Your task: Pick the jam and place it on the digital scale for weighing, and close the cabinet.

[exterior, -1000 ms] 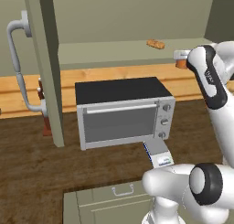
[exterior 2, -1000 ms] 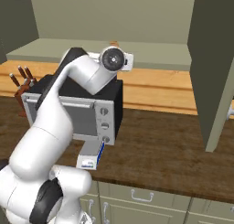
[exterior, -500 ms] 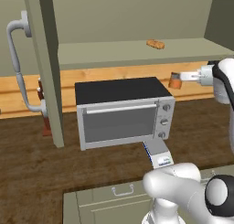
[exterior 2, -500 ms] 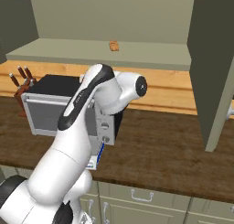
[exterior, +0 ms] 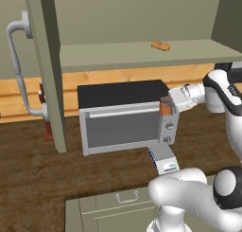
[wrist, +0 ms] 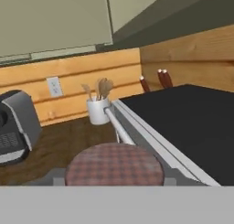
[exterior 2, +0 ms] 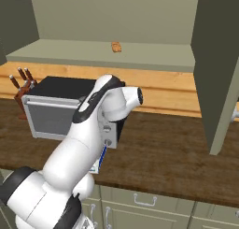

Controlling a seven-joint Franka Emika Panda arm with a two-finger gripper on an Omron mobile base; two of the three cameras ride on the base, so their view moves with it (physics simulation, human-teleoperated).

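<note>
The jam (exterior: 164, 108), an orange-brown jar with a reddish lid, hangs in front of the toaster oven's upper right corner. My gripper (exterior: 167, 104) is shut on it. In the hand view the jam's lid (wrist: 114, 166) sits between the finger tips. The digital scale (exterior: 162, 156) lies on the counter just in front of the oven, below the jar and slightly nearer; its blue edge (exterior 2: 99, 161) peeks out beside my arm. The cabinet stands open, with its left door (exterior: 46, 75) and right door (exterior 2: 217, 69) swung toward me.
The silver toaster oven (exterior: 125, 115) fills the counter's middle. A pastry (exterior: 160, 46) lies on the cabinet shelf. A knife block (exterior 2: 22, 85) stands left of the oven. A white utensil cup (wrist: 98, 111) and a coffee machine stand farther along the counter.
The arm has swung down from shelf height and to the left, carrying the jam to the oven's upper right corner. The grip has stayed the same.
</note>
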